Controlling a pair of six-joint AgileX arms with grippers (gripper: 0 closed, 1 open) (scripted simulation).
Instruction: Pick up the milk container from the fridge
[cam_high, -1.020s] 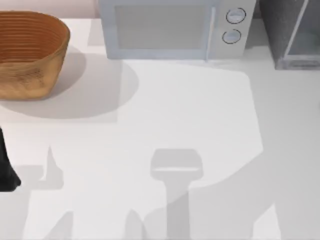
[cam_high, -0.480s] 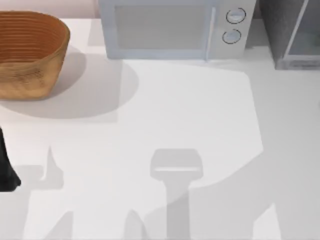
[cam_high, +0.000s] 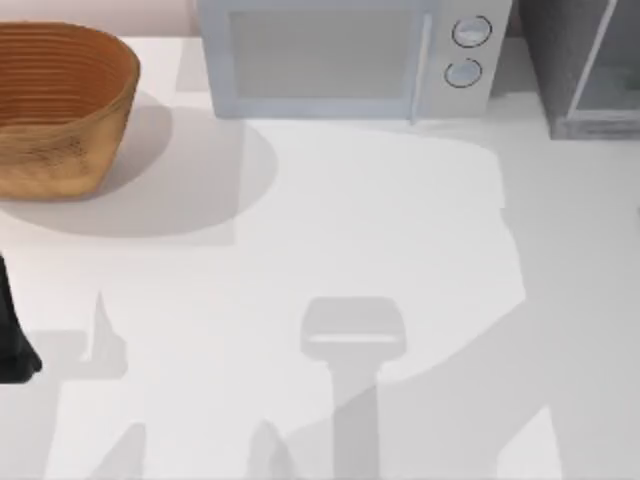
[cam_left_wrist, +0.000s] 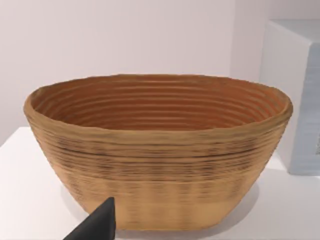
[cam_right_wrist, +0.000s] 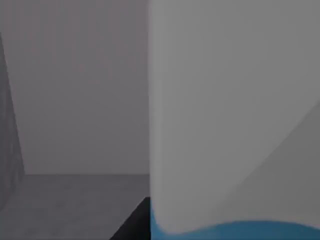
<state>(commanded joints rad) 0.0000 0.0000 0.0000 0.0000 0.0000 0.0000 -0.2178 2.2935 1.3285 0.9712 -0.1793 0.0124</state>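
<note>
Jaws of neither gripper could be judged: whether they were spread or pressed together could not be told on either arm. From the top, the white counter (cam_high: 400, 220) carried a woven basket (cam_high: 60, 110) at its far left, a light grey microwave (cam_high: 340, 60) with two round knobs at the far middle, and the dark grey fridge (cam_high: 590, 70) with its pale-framed glassy door in the far right corner. The basket and microwave stood near each other but apart, and the fridge stood just beside the microwave's knob end. A dark part of the left arm (cam_high: 12, 335) reached in at the left edge of the counter, well apart from the basket. Soft grey shadows lay across the middle and near part of the counter. From the left wrist, the basket sat upright on the counter straight ahead, ribbed inside and out, with the pale side of the microwave beyond it, and one dark tip of the left gripper (cam_left_wrist: 97, 225) showed near the basket's base. From the right wrist, the milk container (cam_right_wrist: 235, 125) stood very close, a white face with a sky-blue strip along one edge, inside the fridge's grey walls and floor. One dark tip of the right gripper (cam_right_wrist: 135, 225) showed just beside the container; whether it touched could not be told.
</note>
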